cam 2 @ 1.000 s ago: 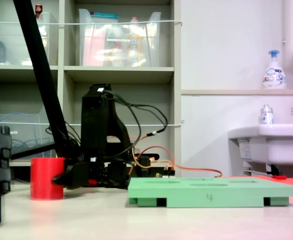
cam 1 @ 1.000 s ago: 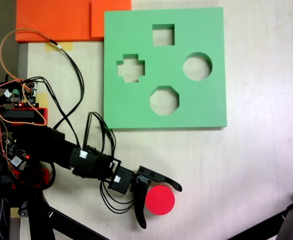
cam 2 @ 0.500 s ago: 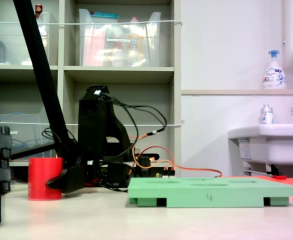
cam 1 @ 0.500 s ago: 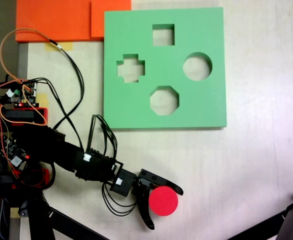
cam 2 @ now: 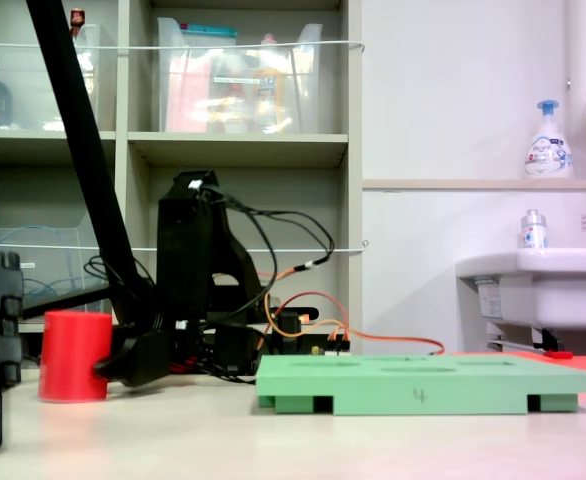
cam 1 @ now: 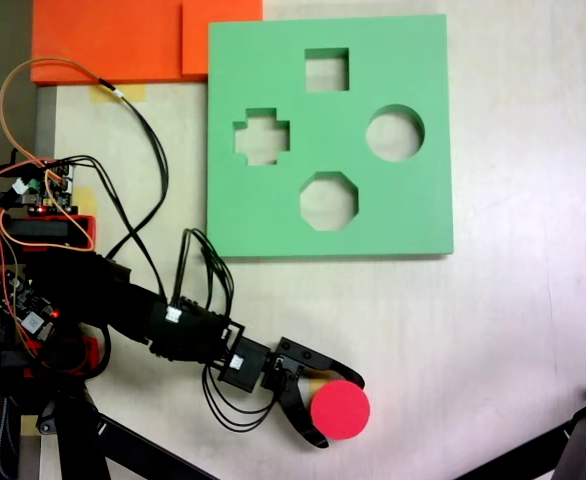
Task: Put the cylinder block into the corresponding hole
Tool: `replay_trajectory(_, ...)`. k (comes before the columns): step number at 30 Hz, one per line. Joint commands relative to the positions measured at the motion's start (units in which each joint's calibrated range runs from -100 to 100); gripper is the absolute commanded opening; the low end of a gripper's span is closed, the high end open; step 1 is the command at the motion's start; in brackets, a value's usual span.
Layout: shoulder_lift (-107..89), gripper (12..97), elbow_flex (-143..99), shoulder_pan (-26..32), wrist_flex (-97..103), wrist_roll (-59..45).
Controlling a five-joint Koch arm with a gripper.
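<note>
The red cylinder block (cam 1: 339,410) stands upright on the pale table, low in a fixed view and well below the green foam board (cam 1: 413,215). My gripper (cam 1: 341,411) holds it between two black fingers, one along its upper edge and one curved against its lower left side. The circular hole (cam 1: 394,133) lies open at the right side of the board, far from the block. From the side, the cylinder block (cam 2: 73,355) rests on the table at the left, with the gripper (cam 2: 108,366) against it and the board (cam 2: 423,385) to its right.
The board also has a square cutout (cam 1: 326,70), a cross cutout (cam 1: 261,137) and an octagonal cutout (cam 1: 328,200). Orange foam sheets (cam 1: 113,40) lie at top left. Loose cables and electronics (cam 1: 48,190) sit by the arm base. A black stand leg (cam 1: 573,440) crosses the bottom right corner.
The fingers have closed in from wide open onto the cylinder block. Gripper and block have shifted slightly right and down in the top-down view, nearer the side camera.
</note>
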Motion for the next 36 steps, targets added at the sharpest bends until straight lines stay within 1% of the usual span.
replay_trajectory(1,-3.9,38.5,0.0,0.1,6.6,0.2)
replay_trajectory(4,-4.2,38.3,-0.4,0.1,6.6,0.2)
replay_trajectory(6,-4.6,36.0,-1.1,0.1,6.6,0.2)
replay_trajectory(11,-7.1,35.9,-1.9,0.1,6.6,0.2)
replay_trajectory(15,-12.8,35.9,-2.9,0.4,6.6,0.2)
replay_trajectory(21,-27.2,35.9,-6.7,1.7,6.6,0.2)
replay_trajectory(27,-28.5,36.4,-10.0,2.1,6.6,0.2)
replay_trajectory(28,-28.2,38.7,-10.4,2.1,6.6,0.2)
replay_trajectory(30,-27.4,54.7,-10.2,2.1,6.6,0.2)
replay_trajectory(31,-26.2,60.8,-9.8,2.1,6.6,0.2)
replay_trajectory(33,-25.0,65.8,-9.5,1.7,6.6,0.2)
replay_trajectory(36,-22.1,70.7,-8.8,1.1,6.6,0.3)
